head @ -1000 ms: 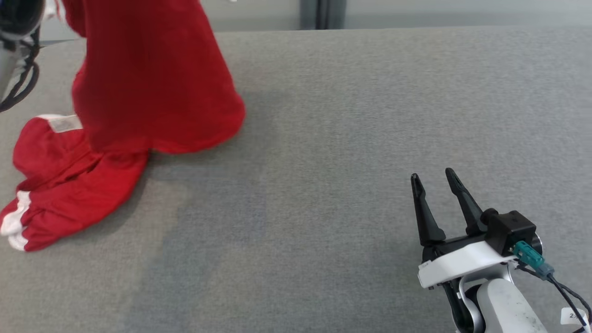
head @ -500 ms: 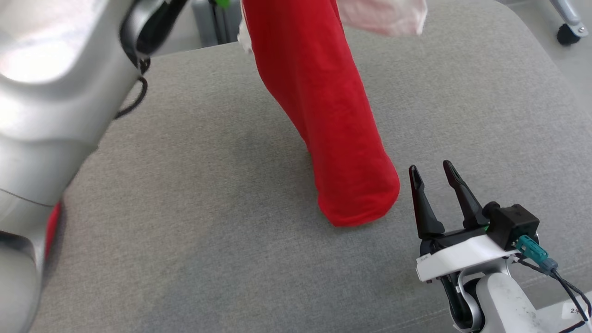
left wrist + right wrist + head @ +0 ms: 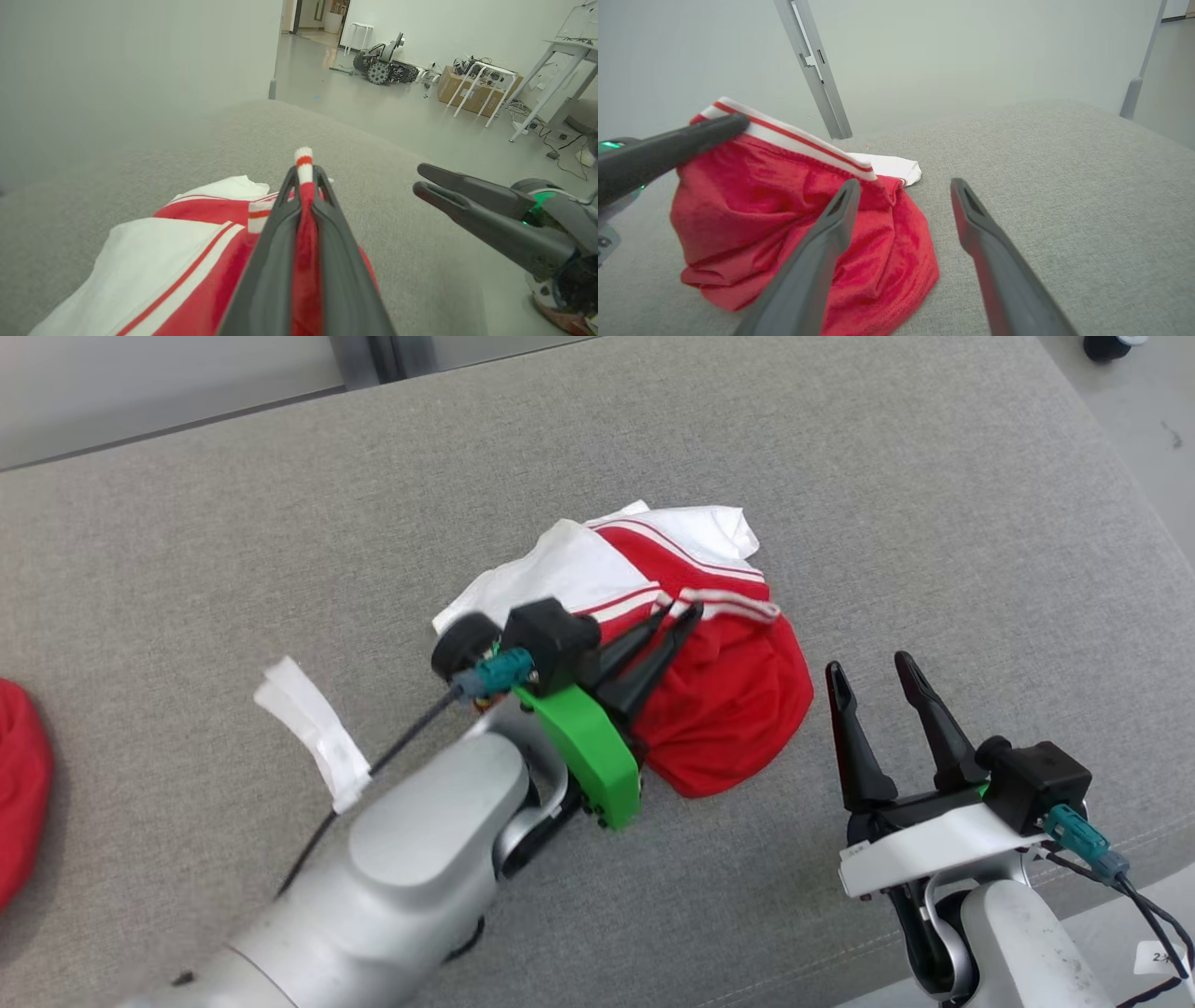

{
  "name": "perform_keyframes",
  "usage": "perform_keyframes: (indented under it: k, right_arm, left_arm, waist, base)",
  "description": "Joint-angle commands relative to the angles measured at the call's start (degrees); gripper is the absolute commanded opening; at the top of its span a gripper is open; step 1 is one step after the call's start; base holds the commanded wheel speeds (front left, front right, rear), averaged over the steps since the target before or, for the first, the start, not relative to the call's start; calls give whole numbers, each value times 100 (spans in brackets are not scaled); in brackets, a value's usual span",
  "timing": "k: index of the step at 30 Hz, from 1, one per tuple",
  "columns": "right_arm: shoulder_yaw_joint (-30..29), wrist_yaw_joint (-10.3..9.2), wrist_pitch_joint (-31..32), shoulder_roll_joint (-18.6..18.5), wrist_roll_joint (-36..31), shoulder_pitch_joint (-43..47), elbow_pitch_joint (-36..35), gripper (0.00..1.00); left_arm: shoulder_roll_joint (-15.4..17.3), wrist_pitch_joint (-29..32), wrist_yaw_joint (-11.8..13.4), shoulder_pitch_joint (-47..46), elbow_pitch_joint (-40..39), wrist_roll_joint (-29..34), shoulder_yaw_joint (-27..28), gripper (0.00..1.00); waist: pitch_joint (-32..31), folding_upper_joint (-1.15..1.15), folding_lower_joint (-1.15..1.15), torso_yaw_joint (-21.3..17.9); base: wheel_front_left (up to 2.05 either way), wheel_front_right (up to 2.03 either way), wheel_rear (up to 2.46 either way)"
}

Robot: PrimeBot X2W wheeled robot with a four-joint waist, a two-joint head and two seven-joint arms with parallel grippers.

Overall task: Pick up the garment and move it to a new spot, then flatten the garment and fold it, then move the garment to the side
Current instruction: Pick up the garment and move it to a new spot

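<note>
Placement: lower left hand, clamped on garment hem, then release; bring wide-open right hand for flattening.

Left gripper, fingers pressed together on a fold of the red-and-white garment; a white, red-striped band sticks out past the fingertips. The rest of the garment lies bunched on the grey fabric cushion, well short of its far edge. Right gripper, fingers parted, points in from the cushion's right edge. Beyond, on the floor: a wheeled machine and a cardboard box.
</note>
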Motion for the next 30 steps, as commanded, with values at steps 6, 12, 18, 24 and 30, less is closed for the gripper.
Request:
perform_keyframes:
  k: [6, 12, 18, 24, 30]
  right_arm:
    - [-72, -5, -2, -4, -145, 129, 53, 100]
    - [-89, -5, -2, -7, -336, 489, 164, 100]
    - [-134, -5, -2, -5, -473, 771, 218, 100]
    - [-204, -5, -2, -7, -566, 902, 202, 100]
    - [-236, -5, -2, -7, -608, 1019, 168, 100]
  left_arm:
    - [-371, -12, 12, 891, -227, 280, 488, 100]
    - [-414, -12, 12, 1479, -979, 659, 196, 100]
    - [-176, -12, 43, 2207, -1525, 1439, 1320, 100]
    - [-133, -12, 90, 3271, -1871, 1953, 2975, 100]
    - [-281, -13, 78, 4376, -2317, 2645, 4531, 100]
  waist:
    - [-250, 0, 0, 150]
    - [-856, 0, 0, 627]
    - [-1379, 0, 0, 1158]
    - [-1591, 0, 0, 1543]
    - [-1683, 0, 0, 1720]
  base:
    - [0, 0, 0]
    - [0, 0, 0]
    - [0, 0, 0]
    - [0, 0, 0]
    - [0, 0, 0]
